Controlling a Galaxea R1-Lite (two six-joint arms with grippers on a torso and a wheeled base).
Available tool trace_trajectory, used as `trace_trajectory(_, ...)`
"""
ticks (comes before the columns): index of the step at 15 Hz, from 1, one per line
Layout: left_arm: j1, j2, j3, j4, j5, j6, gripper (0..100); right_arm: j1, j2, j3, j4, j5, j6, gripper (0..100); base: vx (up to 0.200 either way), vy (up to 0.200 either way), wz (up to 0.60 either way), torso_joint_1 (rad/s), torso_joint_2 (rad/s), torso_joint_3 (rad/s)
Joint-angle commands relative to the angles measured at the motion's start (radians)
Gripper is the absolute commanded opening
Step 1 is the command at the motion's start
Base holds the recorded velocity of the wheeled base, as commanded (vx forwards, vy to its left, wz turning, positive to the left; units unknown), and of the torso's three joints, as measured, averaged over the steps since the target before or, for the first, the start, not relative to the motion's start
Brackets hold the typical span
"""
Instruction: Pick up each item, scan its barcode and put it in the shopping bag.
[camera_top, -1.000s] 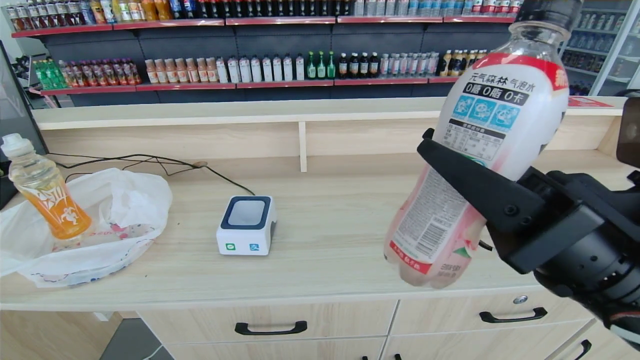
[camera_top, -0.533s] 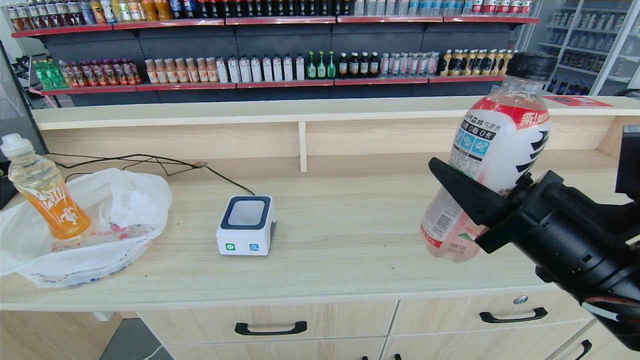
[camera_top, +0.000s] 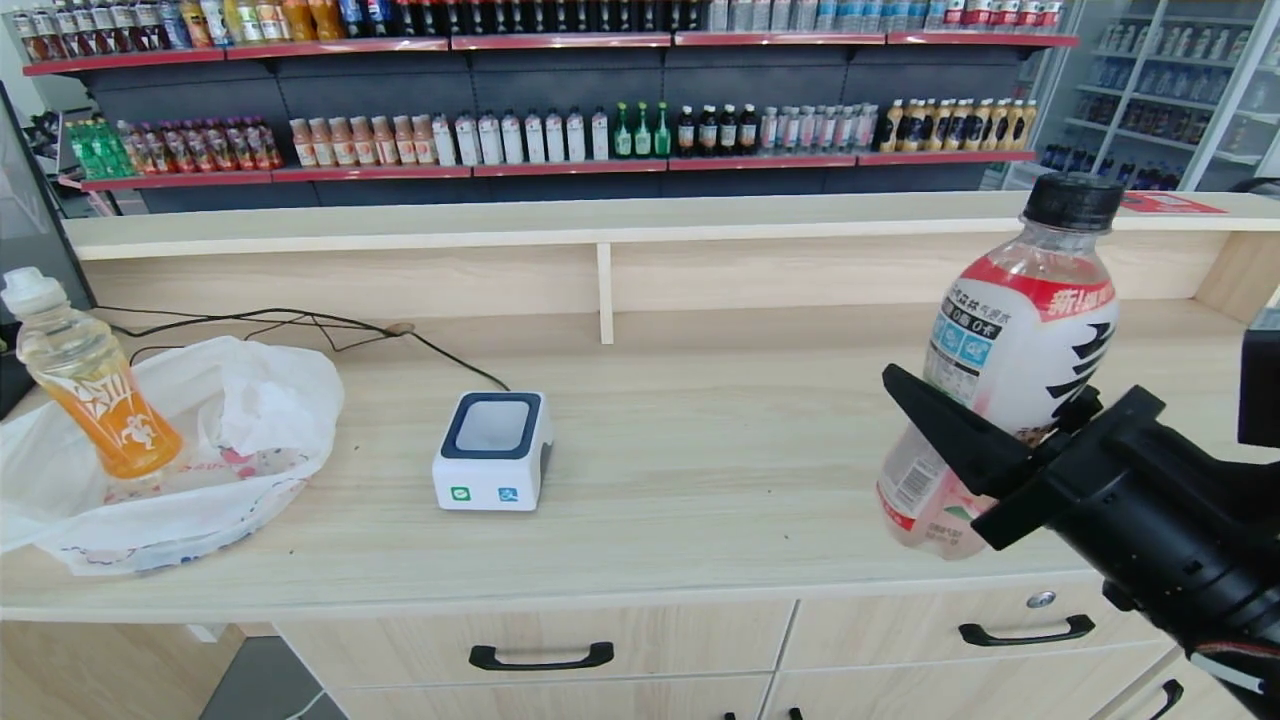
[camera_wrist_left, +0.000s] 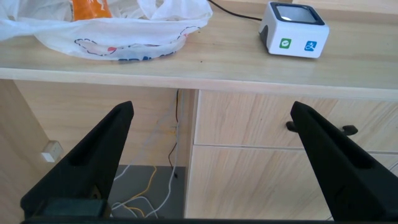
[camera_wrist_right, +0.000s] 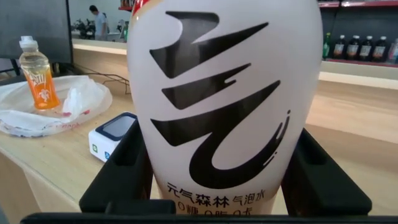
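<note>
My right gripper (camera_top: 1010, 455) is shut on a pink-and-white soda bottle (camera_top: 1010, 370) with a black cap, held tilted above the counter's right front part. The same bottle (camera_wrist_right: 227, 106) sits between the black fingers (camera_wrist_right: 118, 174) in the right wrist view. The white barcode scanner (camera_top: 494, 450) stands mid-counter, well left of the bottle. A white plastic shopping bag (camera_top: 200, 440) lies at the counter's left end with an orange drink bottle (camera_top: 85, 375) standing in it. My left gripper (camera_wrist_left: 211, 162) hangs open below the counter's front edge, facing the drawers, with the scanner (camera_wrist_left: 293, 28) and bag (camera_wrist_left: 112, 28) above.
A black cable (camera_top: 300, 322) runs along the counter from the scanner toward the left. A raised wooden ledge (camera_top: 600, 235) borders the back of the counter. Drawers with black handles (camera_top: 541, 657) sit below the front edge. Shelves of drinks (camera_top: 560, 135) line the far wall.
My right gripper has carried the soda bottle down and to the right, farther from the camera and more upright. Bag, orange bottle and scanner have stayed put.
</note>
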Motion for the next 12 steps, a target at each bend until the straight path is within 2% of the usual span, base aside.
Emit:
trace_trajectory(1, 0.0, 0.0, 0.0, 0.0, 0.0, 0.0, 100, 0.0, -0.036, 0.047, -0.001, 0.001, 0.0, 0, 0.0, 0.0, 0.0, 0.0, 0.0, 0.0)
trace_trajectory(8, 0.0, 0.0, 0.0, 0.0, 0.0, 0.0, 100, 0.002, -0.038, 0.063, -0.001, 0.008, 0.006, 0, 0.0, 0.0, 0.0, 0.0, 0.0, 0.0)
trace_trajectory(12, 0.0, 0.0, 0.0, 0.0, 0.0, 0.0, 100, 0.002, -0.033, 0.065, -0.001, 0.013, 0.007, 0, 0.0, 0.2, 0.0, 0.0, 0.0, 0.004)
